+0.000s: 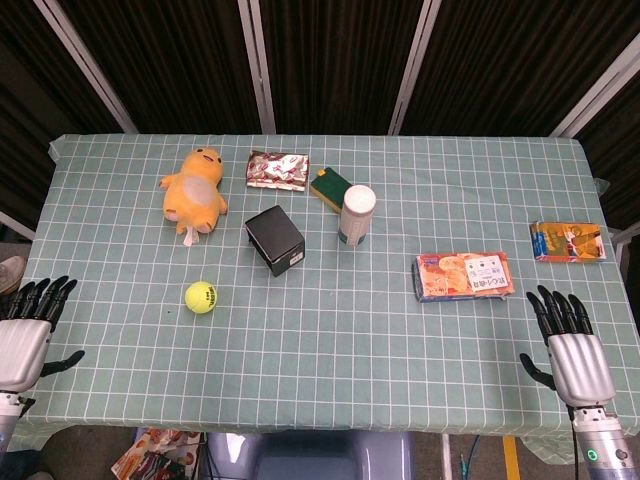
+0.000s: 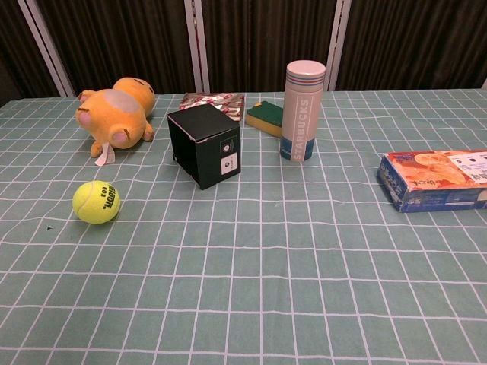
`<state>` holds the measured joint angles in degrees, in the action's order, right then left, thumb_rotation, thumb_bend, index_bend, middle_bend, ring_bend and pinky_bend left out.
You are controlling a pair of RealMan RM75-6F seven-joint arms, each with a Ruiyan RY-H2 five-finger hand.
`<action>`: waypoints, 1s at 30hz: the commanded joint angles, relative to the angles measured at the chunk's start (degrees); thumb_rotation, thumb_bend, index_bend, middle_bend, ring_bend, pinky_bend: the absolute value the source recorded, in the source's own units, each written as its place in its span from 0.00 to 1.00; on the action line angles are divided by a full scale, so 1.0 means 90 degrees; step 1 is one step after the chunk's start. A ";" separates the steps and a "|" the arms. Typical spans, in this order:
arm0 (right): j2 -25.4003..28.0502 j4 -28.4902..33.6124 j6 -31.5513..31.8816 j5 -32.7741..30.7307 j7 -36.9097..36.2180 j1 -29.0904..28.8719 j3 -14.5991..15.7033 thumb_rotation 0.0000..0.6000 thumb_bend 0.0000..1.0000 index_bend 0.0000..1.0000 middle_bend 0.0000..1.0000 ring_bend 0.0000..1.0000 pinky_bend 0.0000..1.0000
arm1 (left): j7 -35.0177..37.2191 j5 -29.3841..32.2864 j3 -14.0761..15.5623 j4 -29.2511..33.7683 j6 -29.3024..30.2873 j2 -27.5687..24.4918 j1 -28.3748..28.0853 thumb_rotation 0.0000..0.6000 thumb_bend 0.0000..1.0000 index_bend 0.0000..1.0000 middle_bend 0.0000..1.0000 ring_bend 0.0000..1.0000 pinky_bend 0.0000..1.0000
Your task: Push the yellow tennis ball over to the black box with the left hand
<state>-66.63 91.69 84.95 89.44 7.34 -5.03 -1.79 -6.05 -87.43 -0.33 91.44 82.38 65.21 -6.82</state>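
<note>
The yellow tennis ball [image 1: 200, 297] [image 2: 96, 202] lies on the checked tablecloth, in front and to the left of the black box [image 1: 274, 239] [image 2: 204, 144], a gap between them. My left hand [image 1: 27, 332] hovers at the table's left front edge, well left of the ball, fingers spread and holding nothing. At the right front edge my right hand [image 1: 570, 345] is likewise spread and empty. Neither hand shows in the chest view.
An orange plush toy [image 1: 194, 189] lies behind the ball. A foil snack pack [image 1: 278, 169], a green-yellow sponge [image 1: 329, 186] and a pink Starbucks bottle [image 1: 356, 214] stand behind and right of the box. Two orange boxes [image 1: 463, 275] [image 1: 567, 241] lie at the right.
</note>
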 commanded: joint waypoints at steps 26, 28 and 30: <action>0.0142 0.0059 -0.0018 0.0090 -0.0124 -0.0032 -0.0013 1.00 0.29 0.00 0.00 0.00 0.00 | -0.1824 0.0379 -0.0128 -0.0689 -0.1623 0.0933 -0.1011 1.00 0.48 0.53 0.69 0.46 0.70; 0.0134 0.0051 0.0063 0.0130 -0.0151 0.0065 0.0077 1.00 0.29 0.00 0.00 0.00 0.00 | -0.1787 0.0416 -0.0057 -0.0758 -0.1927 0.1070 -0.1142 1.00 0.48 0.54 0.69 0.47 0.70; 0.0128 0.0023 0.0161 0.0174 -0.0202 0.0100 0.0074 1.00 0.29 0.00 0.00 0.00 0.00 | -0.1667 0.0450 -0.0002 -0.0809 -0.2197 0.1154 -0.1262 1.00 0.50 0.55 0.70 0.47 0.70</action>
<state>-65.59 91.99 84.93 90.69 6.12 -4.57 -1.32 -21.88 -84.72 -0.95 85.48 66.76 73.65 -15.76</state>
